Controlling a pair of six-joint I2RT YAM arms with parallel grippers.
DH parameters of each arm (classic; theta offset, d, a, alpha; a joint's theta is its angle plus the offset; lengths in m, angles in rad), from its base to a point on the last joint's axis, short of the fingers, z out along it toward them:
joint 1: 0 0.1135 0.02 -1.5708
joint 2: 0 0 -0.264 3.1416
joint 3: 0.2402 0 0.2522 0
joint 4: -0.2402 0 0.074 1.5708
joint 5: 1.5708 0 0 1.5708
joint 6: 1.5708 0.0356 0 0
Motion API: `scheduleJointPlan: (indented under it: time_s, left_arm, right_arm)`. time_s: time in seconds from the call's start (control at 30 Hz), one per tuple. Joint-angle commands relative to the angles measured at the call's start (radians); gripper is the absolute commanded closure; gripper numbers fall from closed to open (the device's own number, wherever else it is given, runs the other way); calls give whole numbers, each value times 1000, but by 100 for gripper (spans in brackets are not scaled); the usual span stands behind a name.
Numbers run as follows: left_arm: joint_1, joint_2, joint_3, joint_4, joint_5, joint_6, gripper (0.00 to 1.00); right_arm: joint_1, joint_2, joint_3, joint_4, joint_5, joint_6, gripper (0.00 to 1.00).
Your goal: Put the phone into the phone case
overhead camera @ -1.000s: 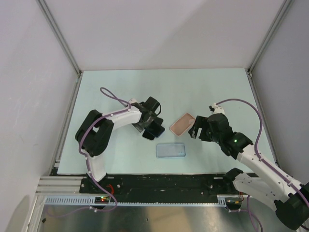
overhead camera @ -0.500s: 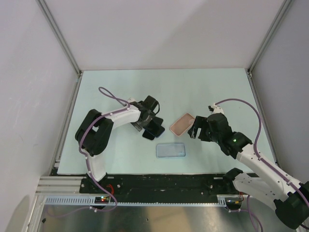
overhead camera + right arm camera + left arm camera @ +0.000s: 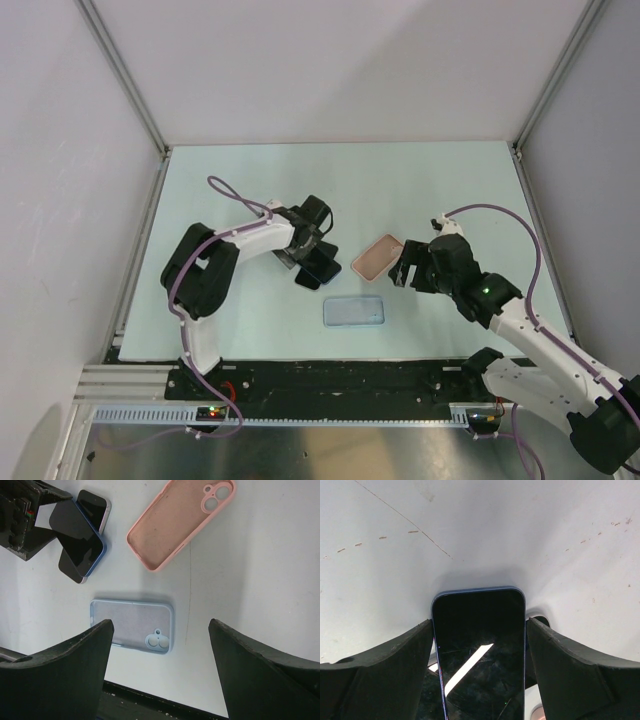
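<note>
Since a second ago: left arm's elbow has crept slightly toward 3 o'clock and its wrist has turned a touch; the dark load at its tip sits almost where it was. Right arm and both cases unmoved.

Left gripper (image 3: 478,624): fingers (image 3: 395,660) set wide, one against each long edge of the phone (image 3: 80,539), pinching it across its width. The phone's free end stands just over the table (image 3: 250,180), with a soft shadow under it.

Phone: glossy black glass, thin blue rim, rounded corners, one bright streak of reflection, faint smears. In the right wrist view it lies crossed over a second dark slab (image 3: 94,505) with a pale rim.

Phone case (image 3: 377,257): at 3 o'clock of the phone, near but apart, flat on the table, hollow side up. Matte salmon pink, shallow shell, rounded corners, dusty specks inside, a pill-shaped cut-out with two round holes at one end.

Light-blue case (image 3: 354,311): at 7 o'clock of the pink one, matte, greyish lining, two round holes.

Right gripper (image 3: 404,265): just beside the pink case at 4 o'clock, jaws spread, nothing between them. Fingers black, grainy.

Table: pale, matte, fine scuff lines
</note>
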Motion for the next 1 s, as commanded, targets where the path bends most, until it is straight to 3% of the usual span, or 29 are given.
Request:
scheduleJointPlan:
  time_s: [0.0, 0.37, 0.53, 0.73, 0.97]
  left_arm:
    - [10, 46, -16, -30, -29, 3, 20]
    - [7, 60, 5, -50, -23, 67, 24]
    - [7, 18, -19, -51, -3, 98, 23]
    - [9, -74, -37, -49, 28, 204, 20]
    - [20, -183, -53, -49, 62, 350, 13]
  right_arm:
    - [-3, 4, -5, 35, -23, 9, 17]
    - [17, 69, -11, 132, -119, 41, 17]
    - [64, 172, -24, 308, -197, 92, 21]
    - [164, 318, -39, 522, -148, 170, 28]
    - [187, 485, -75, 761, -133, 273, 33]
